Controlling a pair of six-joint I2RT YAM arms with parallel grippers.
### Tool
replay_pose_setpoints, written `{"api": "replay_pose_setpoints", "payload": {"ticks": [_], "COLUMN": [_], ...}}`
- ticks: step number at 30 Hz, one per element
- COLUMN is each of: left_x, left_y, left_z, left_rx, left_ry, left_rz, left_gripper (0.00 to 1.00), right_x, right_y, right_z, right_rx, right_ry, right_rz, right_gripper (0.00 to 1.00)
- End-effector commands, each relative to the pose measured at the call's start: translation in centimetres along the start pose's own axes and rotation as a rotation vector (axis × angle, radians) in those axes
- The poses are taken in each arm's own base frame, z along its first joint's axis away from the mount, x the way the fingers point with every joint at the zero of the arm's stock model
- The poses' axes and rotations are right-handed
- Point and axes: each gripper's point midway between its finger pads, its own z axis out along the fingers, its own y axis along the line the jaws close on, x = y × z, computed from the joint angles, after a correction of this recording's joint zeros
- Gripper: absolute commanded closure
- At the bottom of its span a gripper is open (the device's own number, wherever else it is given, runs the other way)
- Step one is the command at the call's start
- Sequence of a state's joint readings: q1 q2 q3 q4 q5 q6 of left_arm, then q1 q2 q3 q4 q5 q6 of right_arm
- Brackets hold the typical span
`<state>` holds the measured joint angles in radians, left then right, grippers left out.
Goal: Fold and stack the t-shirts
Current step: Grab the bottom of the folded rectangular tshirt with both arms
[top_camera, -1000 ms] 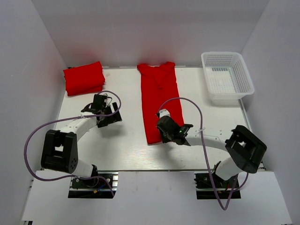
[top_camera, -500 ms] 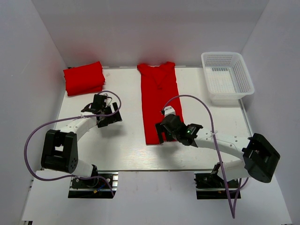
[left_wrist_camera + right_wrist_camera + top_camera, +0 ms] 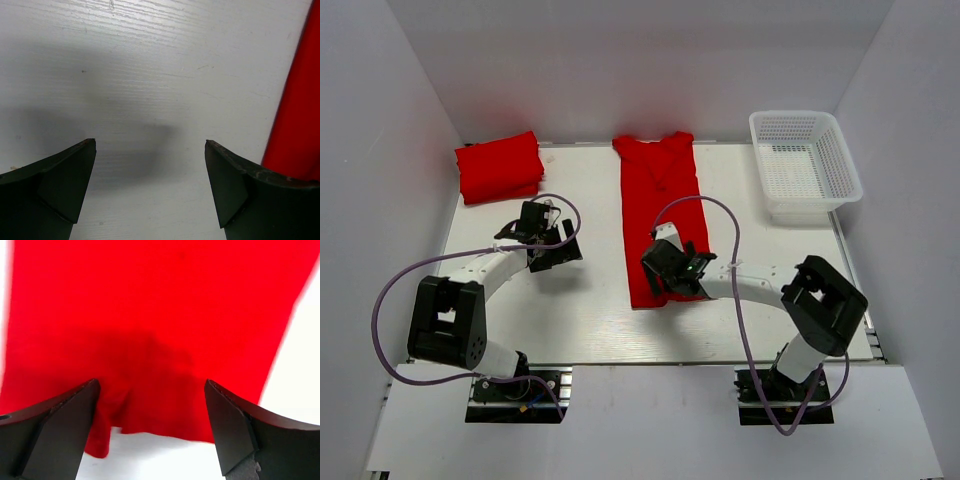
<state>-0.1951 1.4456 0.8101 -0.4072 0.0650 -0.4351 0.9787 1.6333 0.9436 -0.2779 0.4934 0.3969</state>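
While one folded t-shirt (image 3: 499, 166) sits left of the basket (image 3: 805, 165), the right gripper (image 3: 150, 390), jaws apart, hovers over a half-folded t-shirt (image 3: 660, 200).

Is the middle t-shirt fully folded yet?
Partly folded. The middle t-shirt lies as one long narrow strip, no sleeves sticking out, unlike the compact folded t-shirt at far left.
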Motion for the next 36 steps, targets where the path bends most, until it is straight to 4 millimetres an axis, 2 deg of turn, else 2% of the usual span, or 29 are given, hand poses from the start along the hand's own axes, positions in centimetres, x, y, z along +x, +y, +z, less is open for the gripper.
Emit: {"api": "replay_pose_setpoints", "payload": {"ticks": [1, 2, 3, 4, 8, 10, 12, 13, 14, 16, 18, 20, 22, 23, 24, 26, 27, 28, 31, 32, 34, 35, 36], "left_x": [-0.8, -0.6, -0.6, -0.6, -0.6, -0.6, -0.3, -0.6, -0.4, 0.2, 0.7, 0.9, 2.9, 3.4, 5.0, 6.3, 8.0, 8.4, 11.2, 11.9, 12.8, 13.3, 13.5], "left_y": [-0.8, -0.7, -0.7, -0.7, -1.4, -2.6, -3.6, -4.8, -5.8, -7.6, -9.1, -10.6, -11.9, -12.5, -13.3, -13.9, -14.1, -14.4, -15.2, -15.3, -15.8, -15.6, -15.5], "left_z": [-0.3, 0.0, 0.0, 0.0, 0.2, 0.1, 0.1, -0.1, -0.3, -0.7, -1.0, -1.4, -1.6, -1.6, -1.7, -1.7, -1.5, -1.5, -1.1, -0.9, -0.8, -0.3, -0.1], "left_rx": [0.027, 0.023, 0.023, 0.023, 0.062, 0.121, 0.175, 0.241, 0.282, 0.357, 0.393, 0.436, 0.462, 0.469, 0.48, 0.481, 0.463, 0.459, 0.459, 0.457, 0.461, 0.439, 0.433], "left_ry": [-0.022, -0.013, -0.012, -0.012, -0.006, -0.007, -0.001, -0.014, -0.012, -0.001, 0.004, 0.014, 0.067, 0.082, 0.119, 0.149, 0.193, 0.204, 0.284, 0.301, 0.327, 0.341, 0.349], "left_rz": [0.016, 0.015, 0.015, 0.015, 0.017, 0.049, 0.075, 0.101, 0.127, 0.171, 0.232, 0.29, 0.347, 0.362, 0.392, 0.433, 0.462, 0.478, 0.518, 0.528, 0.553, 0.548, 0.548], "left_gripper": [0.0, 0.0, 0.0, 0.0, 0.0, 0.0, 0.0, 0.0, 0.0, 0.0, 0.0, 0.0, 0.0, 0.0, 0.0, 0.0, 0.0, 0.0, 0.0, 0.0, 0.0, 0.0, 0.0], "right_x": [0.3, 1.4, 1.4, 2.9, 4.1, 3.6, 2.1, 1.6, 0.1, -1.0, -2.1, -2.6, -2.1, -1.8, -0.9, -0.1, 0.7, 1.5, 3.0, 3.5, 4.6, 5.0, 5.5], "right_y": [-4.5, -5.3, -5.6, -6.2, -6.3, -5.8, -5.7, -5.8, -4.6, -3.4, -3.5, -5.1, -6.9, -6.8, -7.2, -8.7, -9.2, -9.6, -10.3, -11.2, -10.9, -11.4, -10.9], "right_z": [-1.1, -1.0, -1.3, -1.1, -1.4, -1.3, -1.8, -1.9, -2.1, -3.1, -3.6, -3.4, -2.8, -2.8, -2.5, -1.9, -2.0, -1.9, -2.1, -2.0, -2.2, -2.1, -2.1], "right_rx": [0.192, 0.205, 0.194, 0.204, 0.174, 0.125, 0.084, 0.063, -0.028, -0.152, -0.198, -0.165, -0.124, -0.143, -0.131, -0.105, -0.101, -0.092, -0.11, -0.092, -0.115, -0.107, -0.138], "right_ry": [-0.04, -0.02, -0.022, 0.01, 0.058, 0.04, -0.016, -0.033, -0.078, -0.108, -0.158, -0.184, -0.165, -0.151, -0.119, -0.088, -0.063, -0.046, -0.002, 0.015, 0.055, 0.062, 0.084], "right_rz": [0.148, 0.163, 0.186, 0.178, 0.185, 0.198, 0.239, 0.223, 0.25, 0.244, 0.265, 0.301, 0.342, 0.354, 0.372, 0.443, 0.467, 0.48, 0.523, 0.545, 0.544, 0.558, 0.561], "right_gripper": [0.1, 0.1, 0.1, 0.1, 0.1, 0.1, 0.1, 0.1, 0.1, 0.1, 0.1, 0.1, 0.1, 0.1, 0.1, 0.1, 0.1, 0.1, 0.1, 0.1, 0.1, 0.1, 0.1]}}
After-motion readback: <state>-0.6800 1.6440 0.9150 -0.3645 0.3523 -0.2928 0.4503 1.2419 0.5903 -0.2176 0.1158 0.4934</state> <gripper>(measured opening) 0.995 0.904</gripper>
